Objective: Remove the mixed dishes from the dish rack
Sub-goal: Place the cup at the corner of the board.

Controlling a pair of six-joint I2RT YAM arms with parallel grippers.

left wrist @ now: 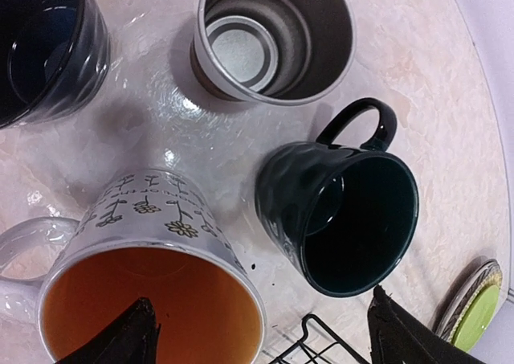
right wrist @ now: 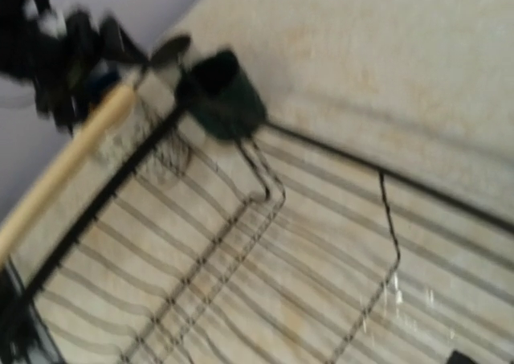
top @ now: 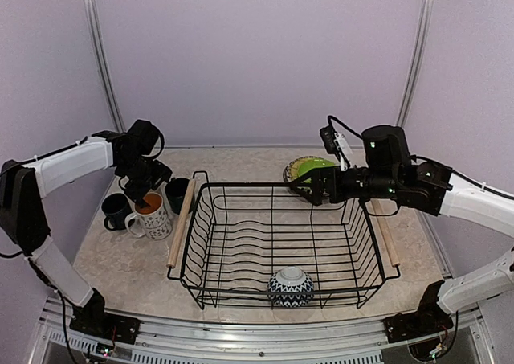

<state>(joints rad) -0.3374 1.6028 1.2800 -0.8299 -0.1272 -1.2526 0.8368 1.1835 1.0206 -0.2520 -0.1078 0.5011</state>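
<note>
The dish rack [top: 281,243] stands mid-table, with a blue-white patterned bowl [top: 290,287] upside down at its near edge. Left of it stand a white patterned cup [top: 152,216] with an orange inside [left wrist: 152,308], a teal mug [left wrist: 341,219] and a dark blue mug [top: 116,210]. My left gripper [top: 144,189] hovers open just above the white cup, one finger [left wrist: 120,340] over its inside, the other finger [left wrist: 401,336] beside the teal mug. My right gripper [top: 310,190] is open over the rack's far right corner, holding nothing. A lime-green plate [top: 309,168] lies behind it.
A grey metal cup [left wrist: 273,38] stands left of the teal mug. The rack's wooden handles [top: 181,223] run along its short sides, the left one close to the cups. Tent walls and poles close in the back and sides. The right wrist view is blurred, showing rack wires [right wrist: 241,251].
</note>
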